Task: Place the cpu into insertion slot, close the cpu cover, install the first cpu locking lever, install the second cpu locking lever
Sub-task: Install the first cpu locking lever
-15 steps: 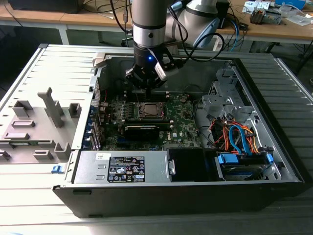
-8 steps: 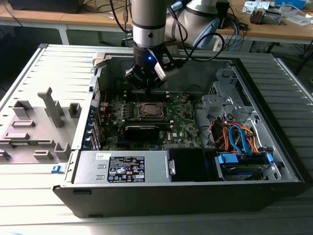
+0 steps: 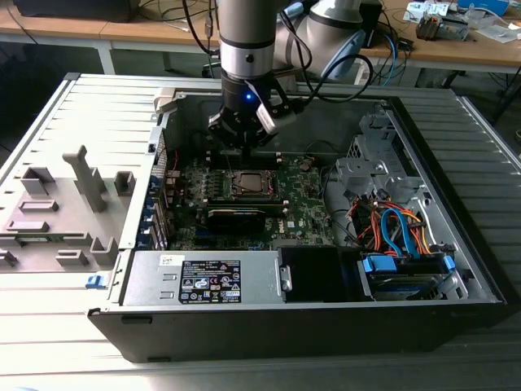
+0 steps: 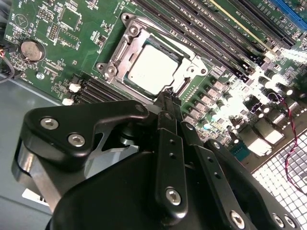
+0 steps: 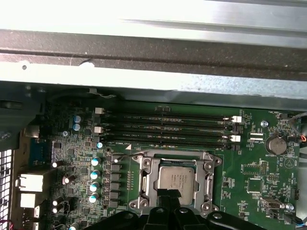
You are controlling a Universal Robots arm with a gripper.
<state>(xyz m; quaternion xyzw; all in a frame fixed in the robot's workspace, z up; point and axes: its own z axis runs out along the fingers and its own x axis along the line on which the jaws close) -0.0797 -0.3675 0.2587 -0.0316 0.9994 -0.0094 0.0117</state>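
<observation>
Hovering just above the socket's edge, the end effector has its fingers pressed together, holding nothing — the cpu lies seated in the insertion slot, directly beyond the fingertips, with the cpu cover framing it.

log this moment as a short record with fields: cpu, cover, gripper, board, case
cpu: silvery chip seated in the socket
cover: metal frame lies flat around the chip
gripper: fingertips together, holding nothing, at the socket's edge
board: green board with a coin cell and memory slots
case: open computer case, arm reaching in from above
</observation>
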